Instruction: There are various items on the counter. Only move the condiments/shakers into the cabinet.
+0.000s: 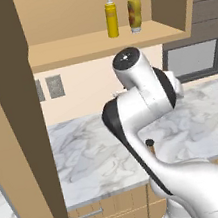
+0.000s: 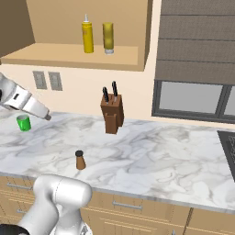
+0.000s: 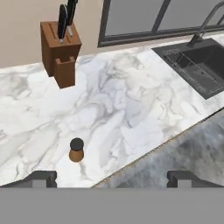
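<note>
I am looking down from the hand at the white marble counter with grey veins (image 3: 131, 109), and the brown wooden knife block with black handles (image 3: 60, 48) is standing upright near the beige back wall, well apart from the small brown shaker with the black top (image 3: 76, 150), with bare marble between them. A dark sink basin with a grey faucet (image 3: 197, 65) is sitting off toward the far end of the counter, beneath a dark-framed window (image 3: 157, 17). In the right base view a small green cup (image 2: 23, 122) is resting on the marble near the wall, beside my white arm, and two grey wall outlets (image 2: 47, 80) are showing above it. The two-finger gripper (image 3: 112, 178) is hanging above the counter's front edge with its jaws spread wide and nothing between them. The shaker is standing upright near the front edge, alone. Up in the tan wooden wall cabinet with the open shelf (image 1: 99, 44), the tall yellow squeeze bottle with the white nozzle (image 1: 111, 18) and the yellow-orange jar (image 1: 135, 15) are standing upright just beside each other.
</note>
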